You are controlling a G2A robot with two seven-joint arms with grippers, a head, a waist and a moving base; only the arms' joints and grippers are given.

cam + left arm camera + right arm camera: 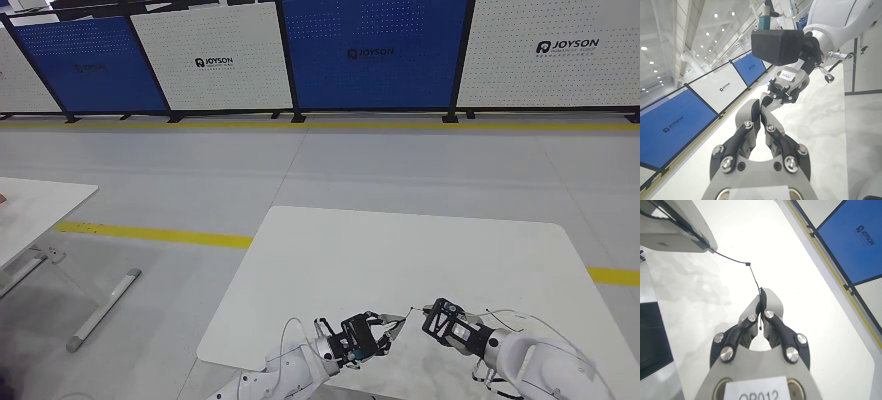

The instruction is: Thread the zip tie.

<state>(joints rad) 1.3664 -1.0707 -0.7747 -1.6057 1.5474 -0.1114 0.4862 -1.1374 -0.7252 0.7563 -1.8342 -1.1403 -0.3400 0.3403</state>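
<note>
Presently: right gripper [761, 294] jaws pressed together, pinching the zip tie [754, 275] strap between the black ribbed pads. A short dark end of the tie pokes out behind the pads, in the gap between the finger links. From the pad tips the strap runs straight out to the small square head [747, 264], bends sharply there, then continues as a gently curved strand to the left gripper's fingers.

Left gripper [760, 113] jaws likewise closed, pads face to face with only a thin dark seam between them. The strap itself is too thin to make out there in the left wrist view. In the right wrist view the strand disappears along the dark pad edge of that gripper, so it is held at both ends.

Whether the strap passes through the head or merely bends at it: cannot tell.

Relative position: the two grippers face each other tip to tip, near but apart. The tie spans the short gap between them, with its head at the kink roughly midway, raised above the tabletop and not lying on it.

Outward: both arms sit over the near edge of the white table [400, 250]. Beyond it, grey floor with a yellow line [150, 235], then a row of blue and white perforated panels [370, 50]. A second white table [40, 205] stands off to the left.
</note>
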